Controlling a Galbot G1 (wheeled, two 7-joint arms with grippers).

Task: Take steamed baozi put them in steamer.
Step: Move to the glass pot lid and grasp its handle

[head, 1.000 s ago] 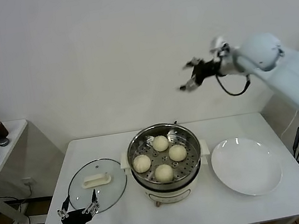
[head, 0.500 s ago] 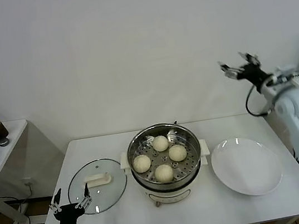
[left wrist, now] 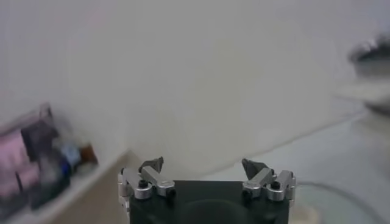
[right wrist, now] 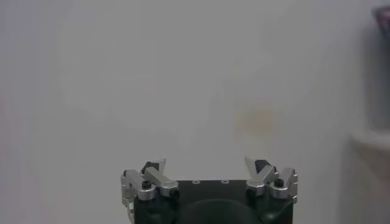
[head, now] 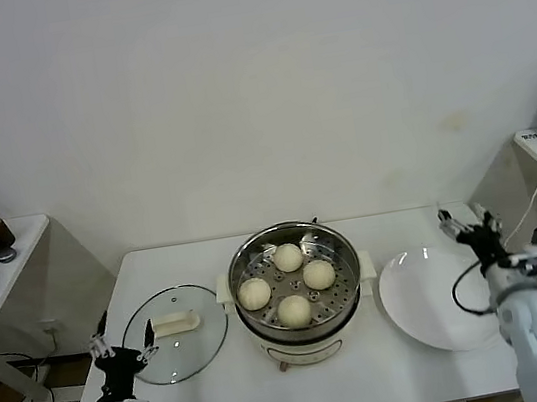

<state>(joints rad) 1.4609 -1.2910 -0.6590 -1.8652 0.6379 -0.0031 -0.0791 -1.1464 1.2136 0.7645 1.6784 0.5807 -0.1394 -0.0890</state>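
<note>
Since a second ago the right gripper (head: 469, 226) has dropped from high up to the tabletop's (head: 224, 379) right edge, fingers spread wide, holding nothing. Left gripper (head: 120, 342), likewise wide and empty, hangs off the front-left corner. Four baozi (head: 295, 310) sit inside the steamer at mid-tabletop.

steamer (head: 303, 329) shiny steel, perforated tray, cream plastic-looking base; steamed baozi (head: 295, 309) smooth matt dough; lid (head: 173, 319) clear glass; plate (head: 443, 296) glossy white; desk (head: 226, 389) matt white
</note>
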